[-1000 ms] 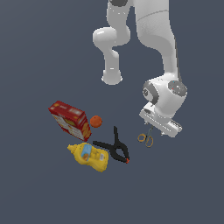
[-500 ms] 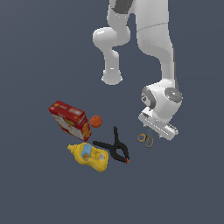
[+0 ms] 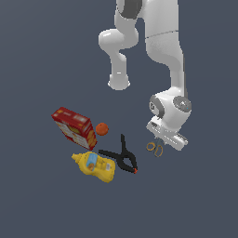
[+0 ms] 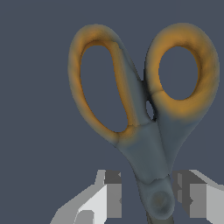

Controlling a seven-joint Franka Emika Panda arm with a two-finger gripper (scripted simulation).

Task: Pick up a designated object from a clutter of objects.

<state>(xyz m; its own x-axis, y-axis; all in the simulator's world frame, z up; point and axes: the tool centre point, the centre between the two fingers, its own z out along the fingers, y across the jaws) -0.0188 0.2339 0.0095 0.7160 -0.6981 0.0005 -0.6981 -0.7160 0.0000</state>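
The scissors (image 3: 155, 148), with grey blades and two yellow-orange loop handles, lie flat on the dark floor at the exterior view's right of the clutter. My gripper (image 3: 161, 141) is low over them, with the hand covering the blade end. In the wrist view the scissors (image 4: 144, 131) fill the picture and my gripper (image 4: 148, 197) straddles the pivot. One finger (image 4: 109, 197) is on each side of the pivot, with a small gap showing between it and the metal. The jaws stand open around the scissors. The blades are hidden.
A black spring clamp (image 3: 122, 158) with orange tips lies just to the exterior view's left of the scissors. Beyond it are a yellow mustard bottle (image 3: 95, 166), a small orange ball (image 3: 102, 129) and a red cracker box (image 3: 74, 128). The arm's white base (image 3: 118, 82) stands behind.
My hand has come down and slightly towards the exterior view's left, closer onto the scissors. The objects have not moved.
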